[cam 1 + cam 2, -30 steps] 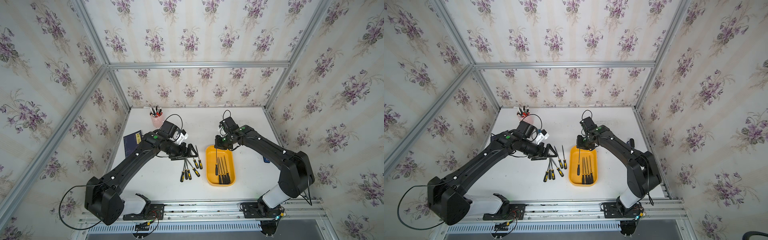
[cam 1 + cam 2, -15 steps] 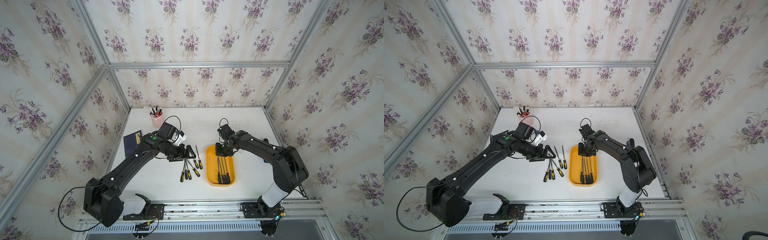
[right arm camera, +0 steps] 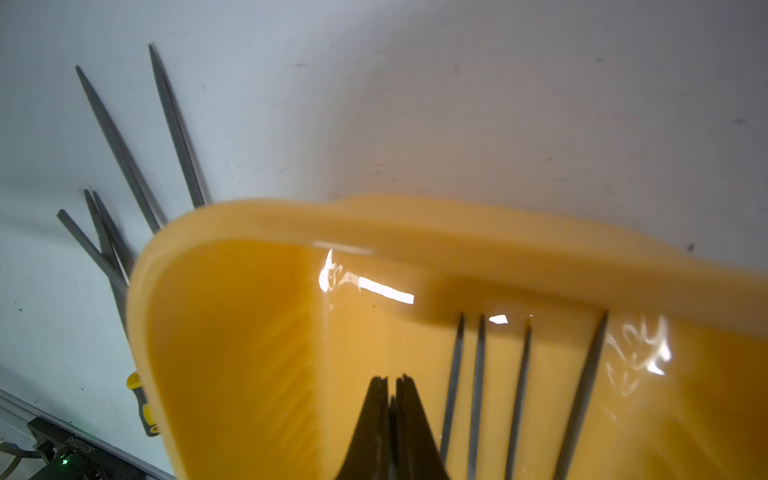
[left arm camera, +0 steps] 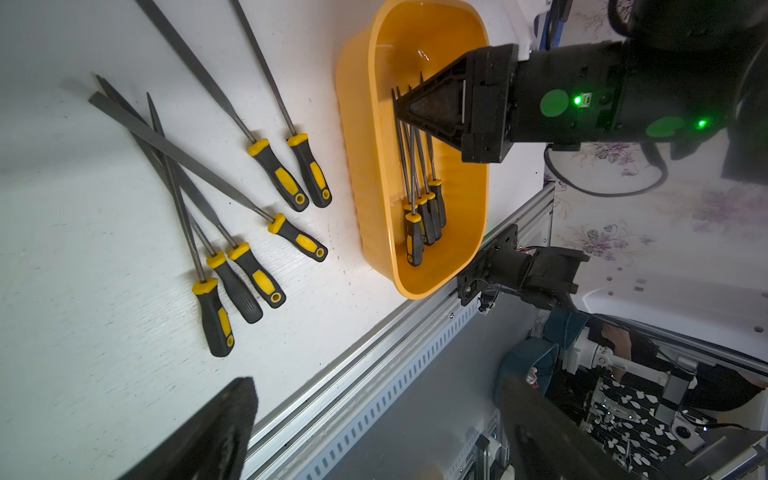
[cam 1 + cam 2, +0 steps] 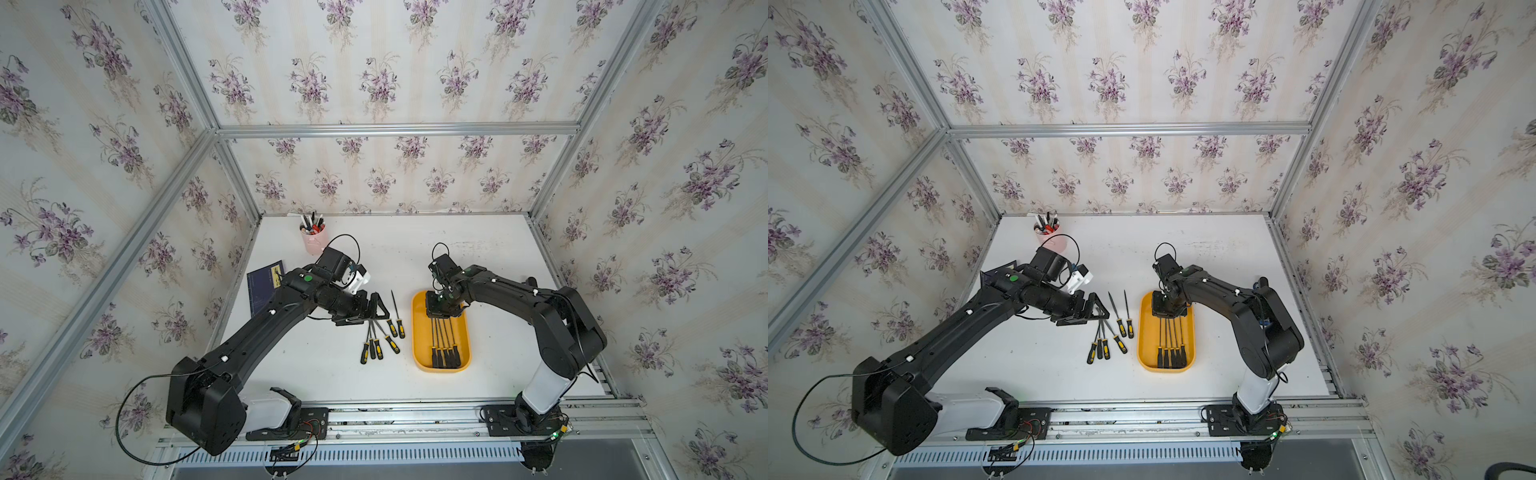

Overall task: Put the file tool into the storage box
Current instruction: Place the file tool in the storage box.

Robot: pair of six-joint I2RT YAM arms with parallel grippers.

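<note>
The orange-yellow storage box (image 5: 442, 370) (image 5: 1166, 370) lies right of centre, with several file tools (image 5: 444, 345) (image 4: 424, 208) lengthwise in it, handles toward the front rail. My right gripper (image 5: 442, 311) (image 5: 1167, 311) (image 3: 390, 378) is down inside the box's far end (image 3: 415, 224). It is shut, and a thin dark file tip (image 3: 391, 405) shows between its fingers. Several more black-and-yellow files (image 5: 380, 336) (image 5: 1106, 336) (image 4: 249, 266) lie fanned on the table left of the box. My left gripper (image 5: 376, 307) (image 5: 1094, 307) (image 4: 378, 382) hangs open and empty over their tips.
A pink pen cup (image 5: 313, 241) (image 5: 1048, 237) stands at the back left. A dark blue notebook (image 5: 266, 286) lies by the left wall. The aluminium front rail (image 5: 395, 409) (image 4: 374, 365) runs close to the box's near end.
My right gripper has come down from above the box's far end into the box, still shut. The left arm has barely shifted.
</note>
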